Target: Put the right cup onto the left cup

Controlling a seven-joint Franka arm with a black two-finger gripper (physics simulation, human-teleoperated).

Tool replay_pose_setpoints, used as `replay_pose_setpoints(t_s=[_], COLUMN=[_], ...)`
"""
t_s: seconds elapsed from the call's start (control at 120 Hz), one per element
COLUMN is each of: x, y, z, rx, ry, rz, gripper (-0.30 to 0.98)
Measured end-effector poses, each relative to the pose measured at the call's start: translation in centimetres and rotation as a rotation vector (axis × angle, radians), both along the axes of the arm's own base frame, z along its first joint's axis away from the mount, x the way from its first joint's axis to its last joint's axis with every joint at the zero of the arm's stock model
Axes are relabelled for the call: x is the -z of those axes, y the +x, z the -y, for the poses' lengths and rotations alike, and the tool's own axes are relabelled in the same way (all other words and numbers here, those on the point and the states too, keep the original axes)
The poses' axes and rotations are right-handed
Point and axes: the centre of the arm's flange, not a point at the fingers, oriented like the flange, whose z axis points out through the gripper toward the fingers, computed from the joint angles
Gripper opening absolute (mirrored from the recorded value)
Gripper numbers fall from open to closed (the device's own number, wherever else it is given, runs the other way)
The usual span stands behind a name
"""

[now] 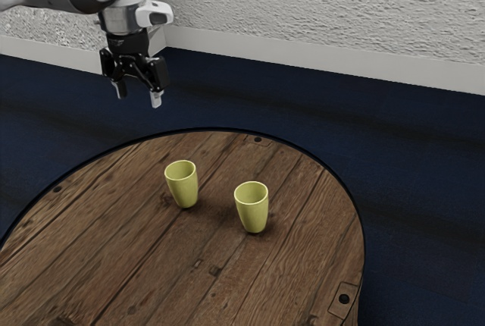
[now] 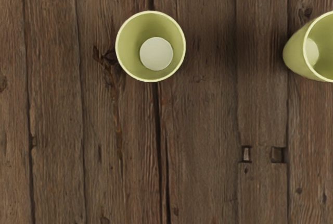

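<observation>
In the exterior view my gripper (image 1: 139,96) hangs high at the upper left, open, with two separated fingers and nothing between them. It is well above and to the left of both cups. The left cup (image 1: 183,185) and the right cup (image 1: 252,208) are yellow-green, upright and apart on the wooden table. Seen from above in the wrist view, the left cup (image 2: 150,47) shows its hollow inside and pale bottom. The right cup (image 2: 299,52) is partly cut off at that picture's edge.
The round wooden table (image 1: 129,250) has a dark rim and small metal fittings near its edge. Beyond it lie a dark blue floor (image 1: 409,152) and a textured white wall (image 1: 326,7).
</observation>
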Motion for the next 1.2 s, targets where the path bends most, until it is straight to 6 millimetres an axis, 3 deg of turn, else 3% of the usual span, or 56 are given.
replay_pose_setpoints(t_s=[0.075, 0.117, 0.192, 0.283, 0.425, 0.608, 0.9, 1.017, 1.075, 1.2], x=[0.2, 1.7, 5.7, 9.8, 15.0, 20.4, 25.5, 26.7, 26.8, 26.8], y=[0.4, 1.7, 4.3, 5.7, 5.3, 7.0, 7.6, 7.7, 7.7, 7.9], z=[0.1, 0.6, 4.8, 9.7, 13.3, 14.8, 14.9, 14.8, 14.8, 14.9], rx=[0.007, 0.015, 0.077, 0.157, 0.220, 0.229, 0.218, 0.216, 0.219, 0.223], ry=[0.001, 0.009, 0.025, 0.024, 0.000, -0.024, -0.043, -0.042, -0.040, -0.036], rz=[0.004, -0.011, -0.044, -0.047, -0.040, -0.010, 0.003, 0.005, 0.009, 0.020], gripper=[0.69, 0.69, 0.69, 0.69, 0.69, 0.69, 0.69, 0.68, 0.60, 0.28])
